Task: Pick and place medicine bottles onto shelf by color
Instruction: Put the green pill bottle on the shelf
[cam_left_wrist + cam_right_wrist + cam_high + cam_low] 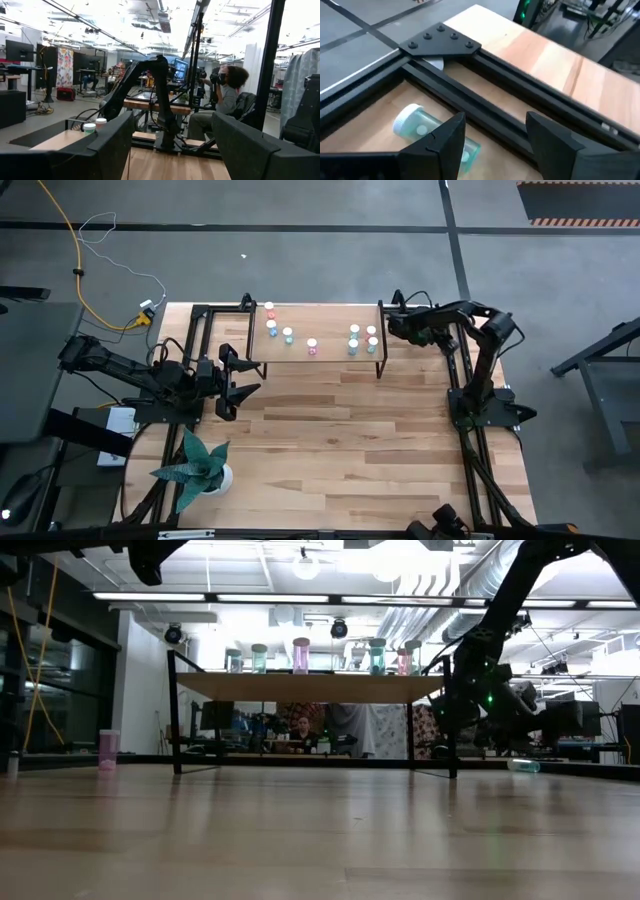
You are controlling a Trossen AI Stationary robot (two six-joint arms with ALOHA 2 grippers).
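Note:
The shelf [330, 358] stands at the table's far middle, and several pink, red-orange and teal medicine bottles [354, 331] stand upright on it. They also show in the low view [301, 655]. My right gripper [394, 322] is open by the shelf's far right corner, low over a teal bottle [418, 125]. That bottle lies on its side on the table beside a black frame rail and also shows in the low view [522, 766]. One finger [447, 142] stands in front of its lower end. A pink bottle [108, 750] stands on the table at the left. My left gripper [238, 376] is open and empty by the shelf's left end.
A white pot with a green plant [205, 470] stands at the near left corner. Black frame rails [485, 107] with a corner plate [440, 42] run along the table's far right edge. Bare wood [340, 440] lies in front of the shelf. A person [227, 97] sits beyond the table.

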